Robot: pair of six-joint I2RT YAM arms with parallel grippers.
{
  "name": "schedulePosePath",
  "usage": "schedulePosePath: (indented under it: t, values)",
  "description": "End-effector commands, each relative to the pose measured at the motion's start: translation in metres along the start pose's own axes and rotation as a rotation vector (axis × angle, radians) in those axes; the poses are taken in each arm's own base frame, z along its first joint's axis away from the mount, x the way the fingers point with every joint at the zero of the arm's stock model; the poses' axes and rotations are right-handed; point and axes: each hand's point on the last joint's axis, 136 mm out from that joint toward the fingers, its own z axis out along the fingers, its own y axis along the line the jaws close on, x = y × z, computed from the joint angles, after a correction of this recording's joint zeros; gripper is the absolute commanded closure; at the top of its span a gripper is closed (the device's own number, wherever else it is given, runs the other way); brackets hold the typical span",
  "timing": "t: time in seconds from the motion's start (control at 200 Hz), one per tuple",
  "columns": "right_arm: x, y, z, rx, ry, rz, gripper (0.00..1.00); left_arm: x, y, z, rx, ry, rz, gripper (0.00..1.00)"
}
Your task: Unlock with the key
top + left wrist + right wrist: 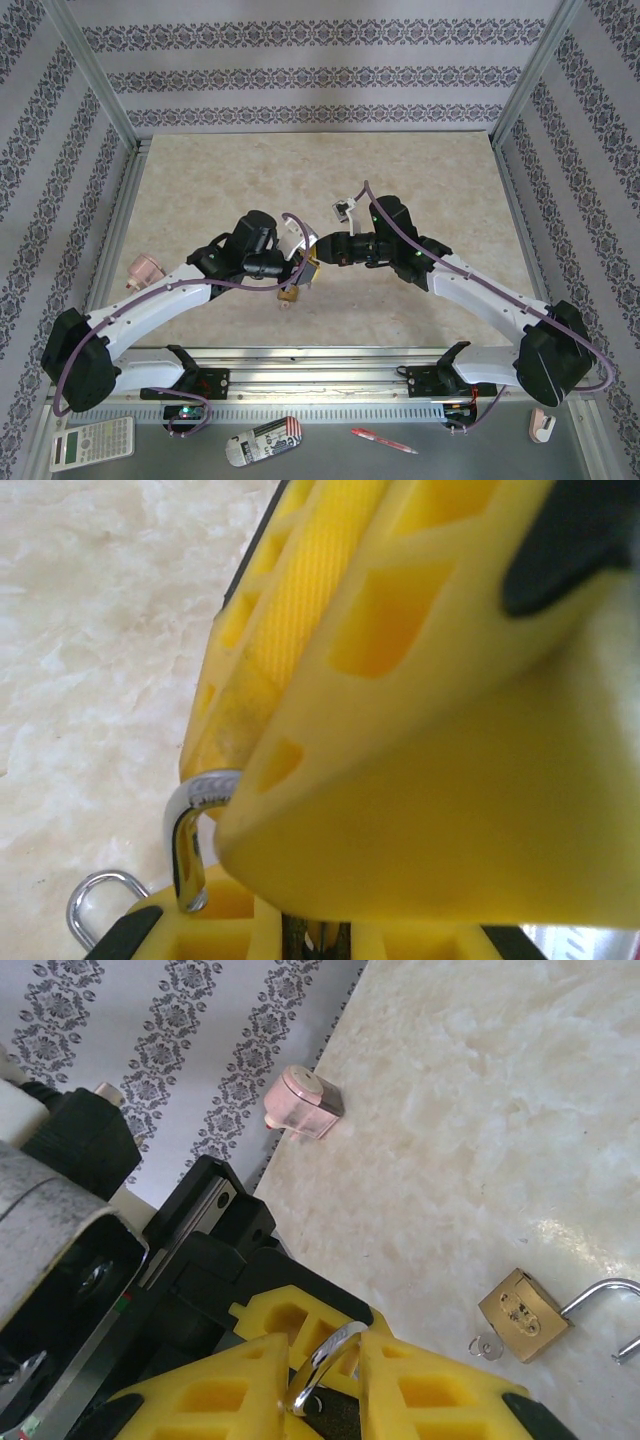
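The right tool (325,1352) had its fingers part open around a silver loop (318,1362). Facing it, the left tool (315,928) sat closed on a brassy sliver (303,938). Off to the right tool's right, the key (483,1346) lay touching a brass padlock (523,1312) on the tabletop (450,1110).

Up top, the fixed camera sits high behind the arm bases, looking down and forward over the whole table (200,190), far back. Right wrist camera: tight in, sighting out past the right fingers (430,1390) across the marble. There's the brass padlock (522,1313) just right of those jaws, the pink block (305,1103) well beyond them; both show from above too. Left wrist camera: pressed right up against the left fingers (450,810), marble off the jaws' left.
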Motion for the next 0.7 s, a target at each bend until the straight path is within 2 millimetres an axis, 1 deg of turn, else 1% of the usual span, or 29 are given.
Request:
schedulePosePath:
  t: [0.0,0.055,0.135,0.21,0.27,0.36,0.545,0.595,0.655,0.695]
  values:
    - [0.002,0.017,0.004,-0.039,0.025,-0.005,0.77,-0.004,-0.003,0.005,-0.018,0.000,0.052,1.00]
    - [0.003,0.021,0.004,-0.047,0.032,-0.007,0.79,-0.002,-0.003,0.009,-0.022,0.018,0.055,1.00]
    - [0.006,0.026,0.005,-0.052,0.052,-0.009,0.85,-0.001,-0.002,0.011,-0.022,0.021,0.057,1.00]
    - [0.010,0.027,0.005,-0.058,0.063,-0.011,0.93,-0.002,-0.003,0.012,-0.016,0.021,0.058,1.00]
    - [0.014,0.022,0.003,-0.035,0.070,-0.019,1.00,-0.001,-0.004,0.012,-0.006,0.026,0.066,1.00]
    - [0.017,0.017,0.000,-0.018,0.067,-0.035,1.00,-0.001,-0.010,0.011,0.026,0.029,0.081,1.00]
    - [0.013,0.008,-0.009,0.005,0.046,-0.066,1.00,0.000,-0.022,0.016,0.124,0.046,0.074,1.00]
    - [0.012,0.005,-0.012,0.016,0.036,-0.072,1.00,-0.001,-0.023,0.016,0.142,0.052,0.063,0.86]
    - [0.010,0.004,-0.017,0.022,0.027,-0.077,1.00,-0.002,-0.025,0.016,0.165,0.057,0.046,0.72]
    - [0.009,0.003,-0.019,0.027,0.018,-0.081,1.00,-0.003,-0.023,0.016,0.172,0.054,0.032,0.65]
